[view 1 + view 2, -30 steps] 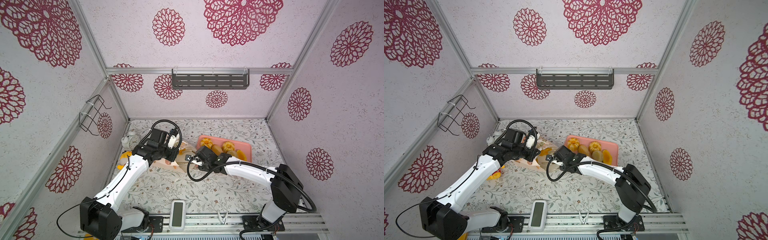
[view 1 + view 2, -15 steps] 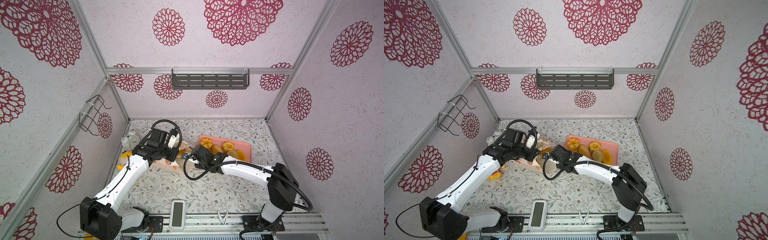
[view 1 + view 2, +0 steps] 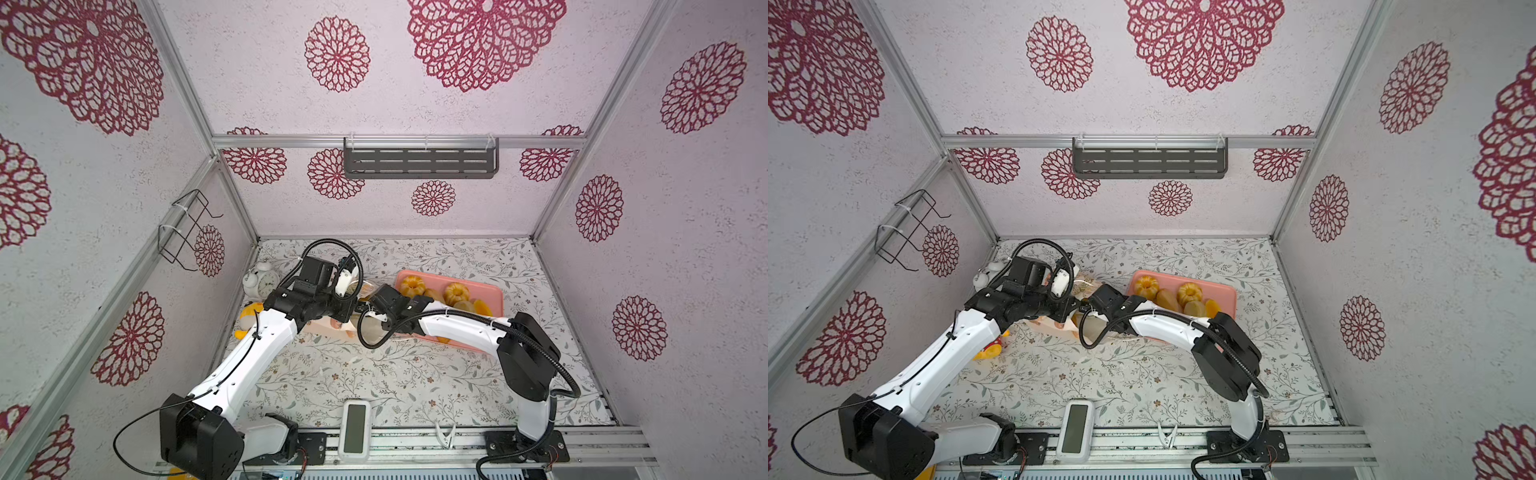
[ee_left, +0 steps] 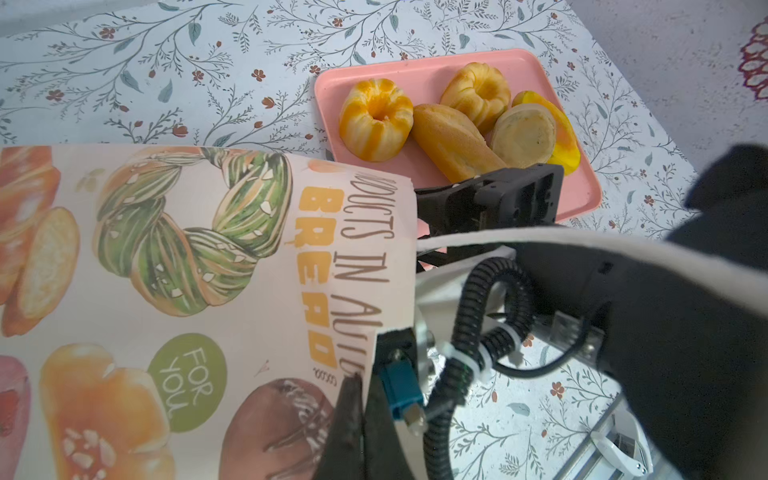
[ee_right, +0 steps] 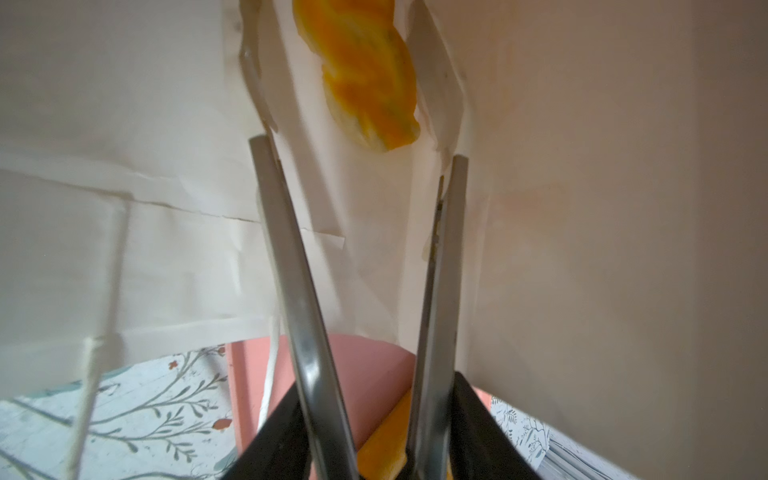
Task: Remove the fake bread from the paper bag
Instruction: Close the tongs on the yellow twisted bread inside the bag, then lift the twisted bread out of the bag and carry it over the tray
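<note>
The paper bag (image 4: 199,266) lies on its side, and my left gripper (image 4: 360,386) is shut on the edge of its mouth. My right gripper (image 5: 376,419), about half open, holds metal tongs (image 5: 291,266), which reach into the bag. The tongs' blades stand apart, just short of an orange-yellow piece of fake bread (image 5: 361,75) deep inside. More fake bread sits on the pink tray (image 4: 436,70): two fluted ring buns (image 4: 376,118) (image 4: 478,93), a loaf (image 4: 451,143) and a round bun (image 4: 523,135). In both top views my arms hide most of the bag (image 3: 332,326) (image 3: 1054,326).
A white alarm clock (image 3: 262,280) and a yellow plush toy (image 3: 249,316) sit by the left wall. A white device (image 3: 354,428) and a white clip (image 3: 446,428) lie at the front rail. A wire basket (image 3: 183,228) and a grey shelf (image 3: 419,162) hang on the walls.
My right arm has moved left from beside the tray to the bag's mouth, carrying the tongs inside. The left arm and the bag have held still.
</note>
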`<action>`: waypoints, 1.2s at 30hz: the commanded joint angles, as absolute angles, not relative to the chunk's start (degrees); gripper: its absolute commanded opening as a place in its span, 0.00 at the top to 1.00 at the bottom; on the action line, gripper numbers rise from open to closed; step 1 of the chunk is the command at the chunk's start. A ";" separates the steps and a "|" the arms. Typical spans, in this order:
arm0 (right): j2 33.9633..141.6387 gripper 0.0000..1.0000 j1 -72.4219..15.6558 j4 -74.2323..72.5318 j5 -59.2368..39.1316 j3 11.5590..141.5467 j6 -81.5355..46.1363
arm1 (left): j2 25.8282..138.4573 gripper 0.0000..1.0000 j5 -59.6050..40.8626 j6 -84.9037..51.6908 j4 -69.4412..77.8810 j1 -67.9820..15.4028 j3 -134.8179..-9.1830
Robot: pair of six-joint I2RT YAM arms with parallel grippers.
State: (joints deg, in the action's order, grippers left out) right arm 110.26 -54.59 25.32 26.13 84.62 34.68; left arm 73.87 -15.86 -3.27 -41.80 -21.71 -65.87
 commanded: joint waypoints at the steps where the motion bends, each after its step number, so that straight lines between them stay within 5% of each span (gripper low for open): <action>1: 110.08 0.56 -53.97 26.74 25.26 87.26 32.90 | 73.70 1.00 -18.86 -3.29 -39.80 -22.29 -66.01; 7: 108.74 0.86 -54.45 30.38 23.77 87.35 32.70 | 74.74 1.00 -16.91 -6.56 -37.68 -22.38 -66.05; 12: 105.20 0.99 -56.28 34.18 23.95 87.28 31.80 | 74.99 1.00 -11.25 -10.66 -34.19 -22.65 -64.75; 36: 86.04 1.00 -60.73 49.87 31.68 75.09 17.01 | 76.14 1.00 -3.51 -14.56 -34.39 -22.66 -64.59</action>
State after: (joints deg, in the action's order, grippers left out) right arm 90.17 -60.73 47.16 28.47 74.43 21.26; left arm 75.09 -7.62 -13.30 -33.80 -22.79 -64.64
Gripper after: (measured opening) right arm 0.270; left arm 0.038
